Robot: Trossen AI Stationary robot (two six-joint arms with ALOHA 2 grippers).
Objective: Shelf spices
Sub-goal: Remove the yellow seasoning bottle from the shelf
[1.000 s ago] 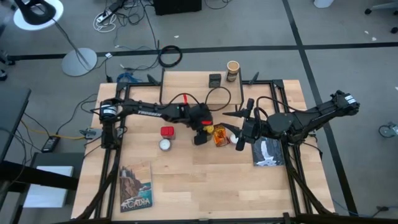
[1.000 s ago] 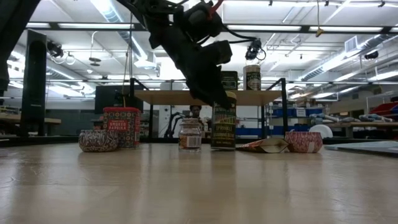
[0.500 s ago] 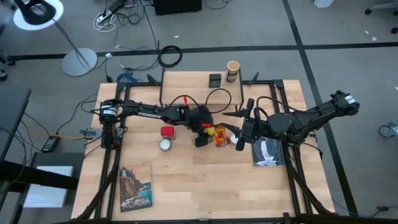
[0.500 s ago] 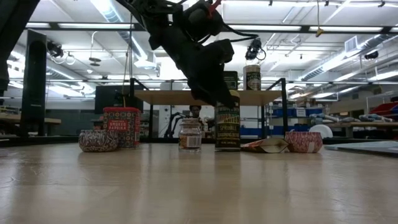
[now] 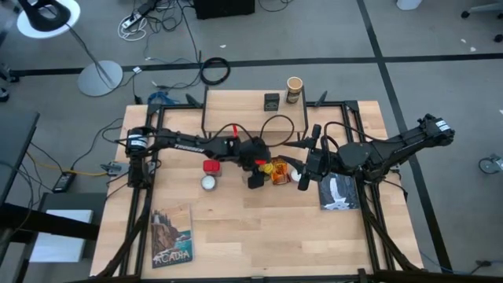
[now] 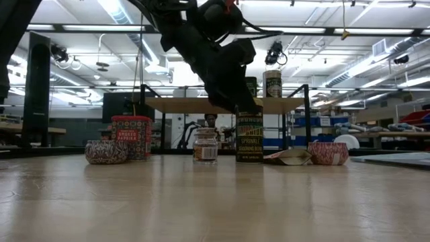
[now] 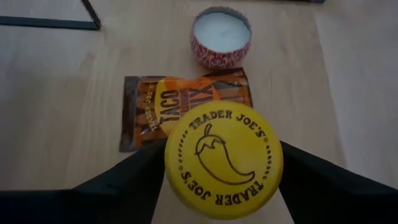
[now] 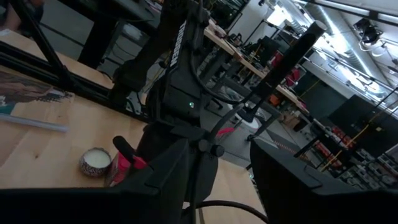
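High view: left end effector [image 5: 255,174] sits mid-desk over the yellow-lidded jar [image 5: 260,166], beside the orange packet [image 5: 277,170]. The right end effector [image 5: 303,171] waits just past the packet; its spread cannot be told.

Low view: jar [image 6: 249,137] stands upright on the desk [image 6: 215,202]. Two spices [image 6: 271,83] top the shelf [image 6: 222,105].

Left wrist view: fingers [image 7: 124,186] flank the lid, marked "TRADER JOE'S"; contact unclear. Packet [image 7: 180,106] reads "TACO".

Light wood table [image 5: 259,228] carries everything. Far edge — small shelf [image 5: 255,118], dark tin [image 5: 271,101] and tan jar [image 5: 294,89] on top. Mid-table: red tin [image 5: 211,167], white candle [image 5: 208,182], orange packet [image 5: 279,170], yellow-lidded jar [image 7: 223,159] — upright. Book [image 5: 171,236] near left, another [image 5: 339,192] right.
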